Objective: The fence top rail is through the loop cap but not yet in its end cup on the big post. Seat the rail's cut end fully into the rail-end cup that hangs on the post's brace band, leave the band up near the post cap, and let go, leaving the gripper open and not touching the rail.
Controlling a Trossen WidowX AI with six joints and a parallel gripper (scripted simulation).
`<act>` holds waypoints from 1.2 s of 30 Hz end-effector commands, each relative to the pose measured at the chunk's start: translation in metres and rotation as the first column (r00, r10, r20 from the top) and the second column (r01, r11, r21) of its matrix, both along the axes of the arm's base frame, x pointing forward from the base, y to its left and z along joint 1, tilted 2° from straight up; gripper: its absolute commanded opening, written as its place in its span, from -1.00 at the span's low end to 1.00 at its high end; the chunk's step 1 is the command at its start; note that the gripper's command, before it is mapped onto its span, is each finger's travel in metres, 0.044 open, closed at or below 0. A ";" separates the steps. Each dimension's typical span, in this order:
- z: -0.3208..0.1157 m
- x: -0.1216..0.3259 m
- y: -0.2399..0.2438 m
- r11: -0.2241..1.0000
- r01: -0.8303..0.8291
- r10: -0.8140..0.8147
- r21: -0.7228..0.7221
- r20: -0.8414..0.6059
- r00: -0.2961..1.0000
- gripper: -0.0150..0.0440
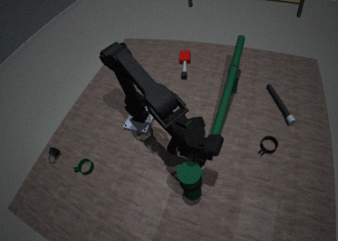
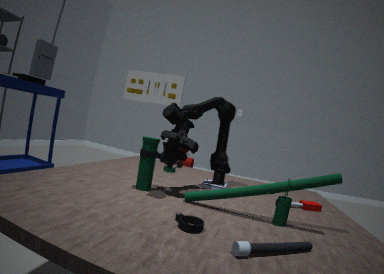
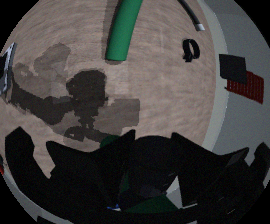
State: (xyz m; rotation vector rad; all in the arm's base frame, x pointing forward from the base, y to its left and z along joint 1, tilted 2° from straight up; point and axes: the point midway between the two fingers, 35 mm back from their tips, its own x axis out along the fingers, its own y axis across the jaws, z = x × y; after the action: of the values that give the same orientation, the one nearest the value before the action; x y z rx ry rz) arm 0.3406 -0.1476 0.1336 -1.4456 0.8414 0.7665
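The green rail (image 1: pixel 225 98) (image 2: pixel 250 191) (image 3: pixel 122 35) slopes down through the loop on the short green post (image 2: pixel 282 213); its cut end is low near the table, outside the cup. The big green post (image 1: pixel 189 173) (image 2: pixel 146 173) stands upright with the dark brace band (image 2: pixel 148 153) high near its cap. My gripper (image 1: pixel 200 158) (image 2: pixel 169 161) (image 3: pixel 154 135) is beside the post at band height, shut on the dark rail-end cup (image 3: pixel 153 152). The cup is dark against the fingers, so its mouth is hard to make out. The gripper and rail are apart.
A black ring clamp (image 2: pixel 191 227) and a dark rod with a white end (image 1: pixel 278 99) (image 2: pixel 280 248) lie beyond the rail. A red-headed mallet (image 1: pixel 185 56) (image 2: pixel 311 206) lies on the rail's other side. A green ring clamp and a small black cap (image 1: pixel 54 151) lie past the arm's base.
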 end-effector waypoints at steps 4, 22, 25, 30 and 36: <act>0.000 -0.001 0.000 1.000 -0.006 0.006 0.000 0.000 1.000 -0.49; 0.001 0.000 0.001 1.000 -0.006 0.006 0.000 0.000 1.000 0.40; 0.006 0.000 0.007 1.000 -0.003 0.003 0.001 -0.001 1.000 0.67; 0.024 0.001 0.027 1.000 0.007 -0.007 0.003 -0.002 1.000 1.00; 0.038 0.001 0.042 1.000 0.015 -0.015 0.005 -0.001 1.000 1.00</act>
State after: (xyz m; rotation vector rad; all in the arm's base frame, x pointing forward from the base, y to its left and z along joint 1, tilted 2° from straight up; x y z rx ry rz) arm 0.3428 -0.1126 0.1653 -1.4395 0.8369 0.7626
